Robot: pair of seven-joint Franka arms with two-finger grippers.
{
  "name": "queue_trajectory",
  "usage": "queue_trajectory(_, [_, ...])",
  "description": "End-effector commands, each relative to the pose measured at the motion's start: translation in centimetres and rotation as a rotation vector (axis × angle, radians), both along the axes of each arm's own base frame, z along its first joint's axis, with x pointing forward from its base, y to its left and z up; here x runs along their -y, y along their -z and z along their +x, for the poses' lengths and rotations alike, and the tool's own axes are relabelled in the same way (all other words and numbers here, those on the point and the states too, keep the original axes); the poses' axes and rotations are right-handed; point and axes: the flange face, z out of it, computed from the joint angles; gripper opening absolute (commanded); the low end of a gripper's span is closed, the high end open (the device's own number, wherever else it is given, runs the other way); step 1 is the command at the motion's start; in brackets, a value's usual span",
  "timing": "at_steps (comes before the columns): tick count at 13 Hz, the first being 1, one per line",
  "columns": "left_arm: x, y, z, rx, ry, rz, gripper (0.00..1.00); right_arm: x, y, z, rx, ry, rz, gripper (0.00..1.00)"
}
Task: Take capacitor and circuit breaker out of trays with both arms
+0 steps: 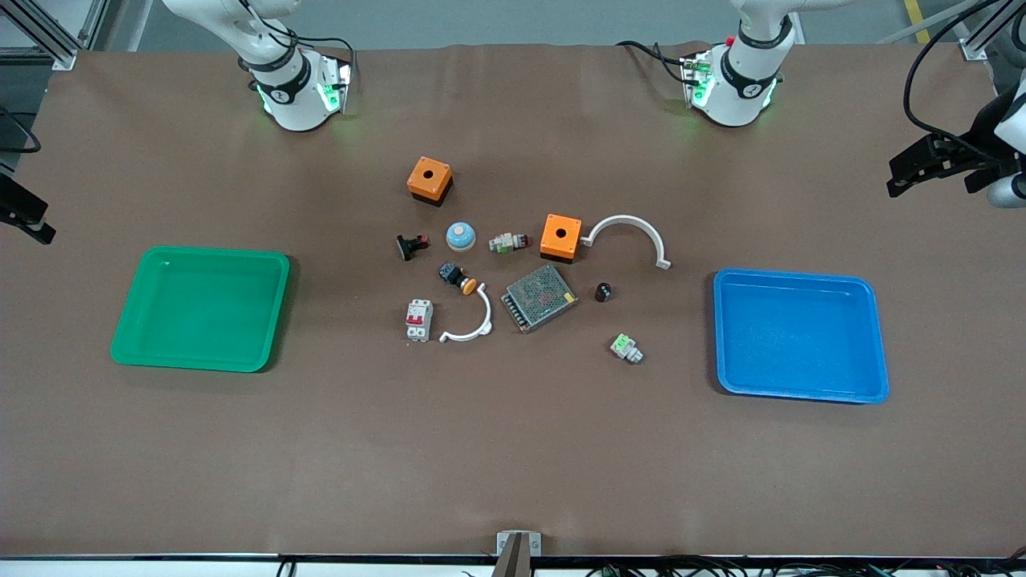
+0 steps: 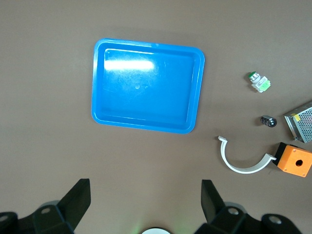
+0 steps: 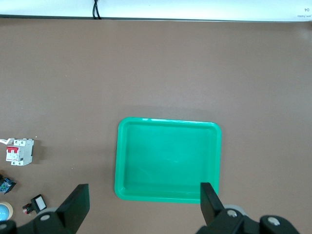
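The capacitor (image 1: 603,292), a tiny black cylinder, stands on the table between a metal mesh box and the blue tray (image 1: 801,335). It also shows in the left wrist view (image 2: 268,121). The breaker (image 1: 418,320), white with red levers, lies at the cluster's edge toward the green tray (image 1: 200,308). It also shows in the right wrist view (image 3: 19,151). My left gripper (image 2: 145,192) is open and empty, high over the table beside the blue tray (image 2: 146,87). My right gripper (image 3: 145,192) is open and empty, high beside the green tray (image 3: 168,161).
The middle cluster holds two orange boxes (image 1: 430,180) (image 1: 560,237), two white arcs (image 1: 629,236) (image 1: 469,320), the mesh box (image 1: 539,297), a white-and-green connector (image 1: 626,348), an orange-capped push-button (image 1: 458,278), a black-and-red switch (image 1: 411,245) and a blue dome (image 1: 461,236).
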Motion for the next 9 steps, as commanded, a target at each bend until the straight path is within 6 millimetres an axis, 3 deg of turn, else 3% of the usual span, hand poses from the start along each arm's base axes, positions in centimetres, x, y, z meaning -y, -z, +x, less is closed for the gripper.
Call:
queue_trajectory(1, [-0.3, -0.4, 0.1, 0.009, 0.005, -0.026, 1.0, -0.1, -0.3, 0.3, 0.005, 0.003, -0.005, 1.0])
queue_trajectory(4, [-0.2, -0.6, -0.2, 0.008, 0.012, -0.017, 1.0, 0.0, -0.4, 0.3, 0.006, 0.005, -0.008, 1.0])
queue_trajectory(7, [-0.2, 1.0, -0.1, -0.027, 0.008, -0.016, 1.0, 0.0, -0.3, 0.4, 0.005, 0.006, -0.006, 1.0])
queue_trajectory(9, [0.1, 0.5, -0.1, -0.014, 0.006, -0.026, 1.0, 0.0, -0.3, 0.4, 0.005, 0.006, -0.005, 1.0])
